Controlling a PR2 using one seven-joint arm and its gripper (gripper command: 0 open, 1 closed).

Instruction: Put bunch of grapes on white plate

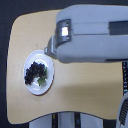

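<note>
Pincer (pixel 50 50) at plate's (pixel 31 88) upper rim, jaw state can't tell, blurred under arm. Grapes (pixel 34 71) already resting on plate; looks done.

My own bulky grey arm (pixel 87 32) covers the far right part of the light wooden desk (pixel 85 85) and runs off the exterior view's right edge. My gripper (pixel 50 50) is mostly tucked under it, so its jaws cannot be made out. The desk's right edge is partly hidden. The small dark purple grapes (pixel 34 71) blur together.
</note>
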